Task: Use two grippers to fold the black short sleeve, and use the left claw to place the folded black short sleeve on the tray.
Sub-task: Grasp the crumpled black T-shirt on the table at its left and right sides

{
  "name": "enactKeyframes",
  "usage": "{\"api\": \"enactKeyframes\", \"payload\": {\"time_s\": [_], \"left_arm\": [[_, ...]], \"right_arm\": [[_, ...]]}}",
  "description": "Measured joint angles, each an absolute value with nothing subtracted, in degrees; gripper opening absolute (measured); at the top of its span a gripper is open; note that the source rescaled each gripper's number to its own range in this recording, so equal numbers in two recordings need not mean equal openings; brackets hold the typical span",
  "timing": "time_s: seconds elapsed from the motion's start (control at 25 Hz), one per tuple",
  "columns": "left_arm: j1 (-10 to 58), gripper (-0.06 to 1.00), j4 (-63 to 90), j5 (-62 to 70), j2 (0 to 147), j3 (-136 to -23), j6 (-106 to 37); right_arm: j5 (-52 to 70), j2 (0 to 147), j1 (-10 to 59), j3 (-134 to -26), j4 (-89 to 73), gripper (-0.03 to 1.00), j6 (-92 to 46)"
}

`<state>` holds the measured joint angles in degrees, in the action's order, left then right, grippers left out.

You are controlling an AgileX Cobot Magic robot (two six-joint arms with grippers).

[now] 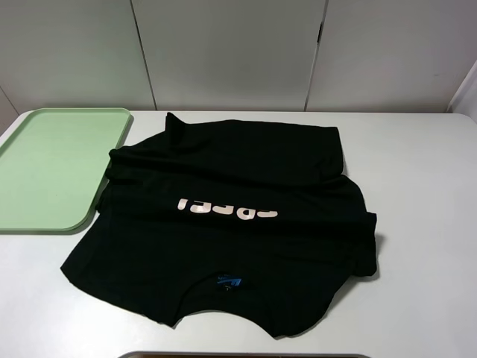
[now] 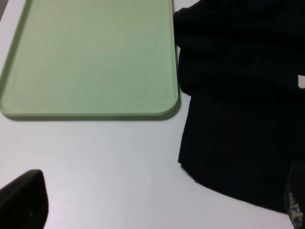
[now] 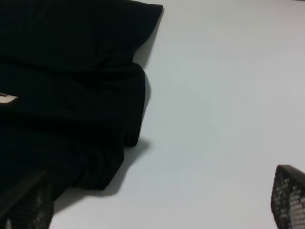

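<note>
A black T-shirt [image 1: 238, 246] lies spread in the middle of the white counter [image 1: 425, 224], front side up and not yet folded. Its collar points to the near edge and its hem to the far edge. White lettering [image 1: 226, 207] runs across the chest, and a small blue label [image 1: 229, 282] sits inside the neck. The cloth is wrinkled, and the sleeve toward the right edge is bunched into a thick fold.

A pale green tray [image 1: 52, 164] sits at the far left corner of the counter with nothing on it. The shirt's left side lies just beside the tray's rounded near corner and long rim. I cannot tell whether cloth and rim touch.

The left pincer [image 2: 159, 202] is spread wide and pinches nothing. 1 of its 2 fingertips hangs over bare counter [image 2: 95, 157] near the tray [image 2: 90, 57]. The other hangs over the left border of the shirt [image 2: 238, 119].

The right pincer [image 3: 157, 200] is also spread wide and pinches nothing. 1 fingertip hangs over the shirt [image 3: 71, 95] by the bunched sleeve. The other hangs over bare counter [image 3: 228, 95] toward the right edge.
</note>
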<state>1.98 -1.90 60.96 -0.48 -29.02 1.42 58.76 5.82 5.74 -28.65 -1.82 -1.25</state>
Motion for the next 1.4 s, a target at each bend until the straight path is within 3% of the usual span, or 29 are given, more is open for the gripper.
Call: {"api": "enactKeyframes", "payload": {"time_s": [0.88,1.4], "left_arm": [[6.59,1.0,-1.46,60.96,-0.48,-29.02,1.24],[9.86,1.0,5.23,61.21,0.06,-30.55,-8.76]], "right_arm": [[57.33,5.82,5.74,-28.65,-1.88,1.0,-1.08],[51.67,7.53,5.74,-29.31,-3.91,1.0,-6.39]]}}
